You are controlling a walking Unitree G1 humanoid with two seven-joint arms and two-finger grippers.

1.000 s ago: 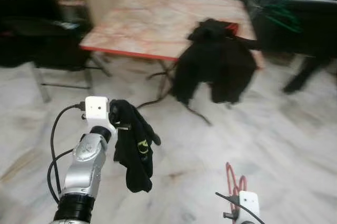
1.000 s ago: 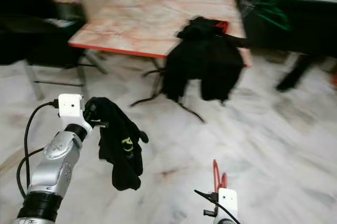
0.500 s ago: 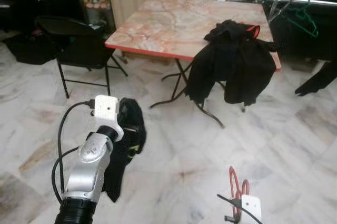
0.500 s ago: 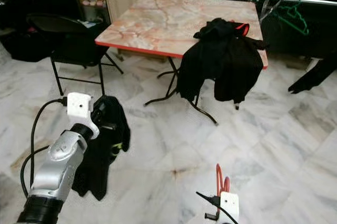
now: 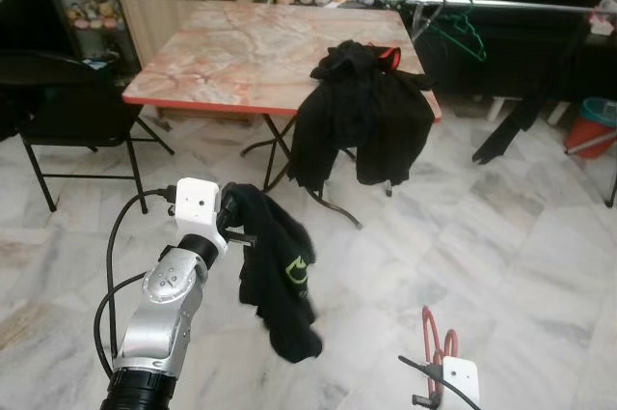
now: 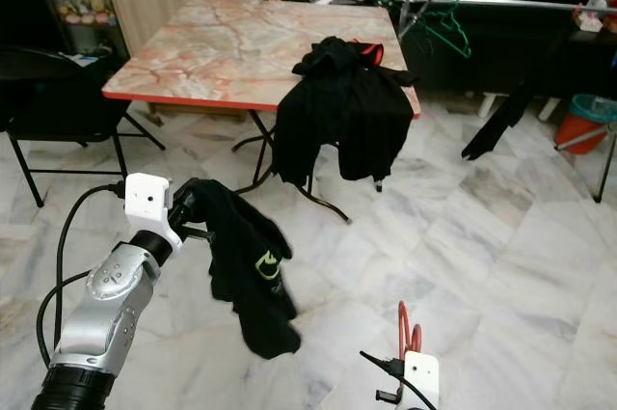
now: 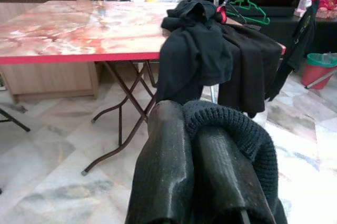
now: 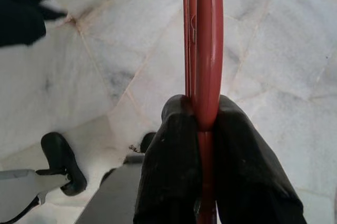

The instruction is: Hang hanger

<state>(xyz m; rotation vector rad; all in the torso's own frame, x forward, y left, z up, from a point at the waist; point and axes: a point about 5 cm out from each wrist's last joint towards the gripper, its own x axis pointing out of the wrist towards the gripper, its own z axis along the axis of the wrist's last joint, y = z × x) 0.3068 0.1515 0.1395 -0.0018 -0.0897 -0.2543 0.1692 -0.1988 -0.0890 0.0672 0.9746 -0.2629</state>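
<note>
My left gripper [image 5: 234, 224] is shut on a black garment [image 5: 280, 275] with a small green logo, which dangles from it above the floor; the garment's ribbed edge [image 7: 237, 129] lies over the fingers [image 7: 166, 166]. Low at the right, my right gripper [image 8: 202, 121] is shut on a red hanger [image 5: 431, 338] that sticks up in front of the wrist. Its red bar [image 8: 208, 45] runs between the two pads. Far back at the right, a metal clothes rail [image 5: 501, 5] carries a green hanger [image 5: 461, 32].
A folding table [image 5: 241, 43] with a marble-pattern top stands ahead, with black clothes [image 5: 362, 116] draped over its right corner. A black chair [image 5: 67, 111] is at the left, an orange bucket [image 5: 591, 126] at the far right. Marble floor [image 5: 482, 236] lies open between me and the rail.
The view has swung to the right, bringing the bucket into sight. The black garment has swung out to the right of my left gripper. Both grips are unchanged.
</note>
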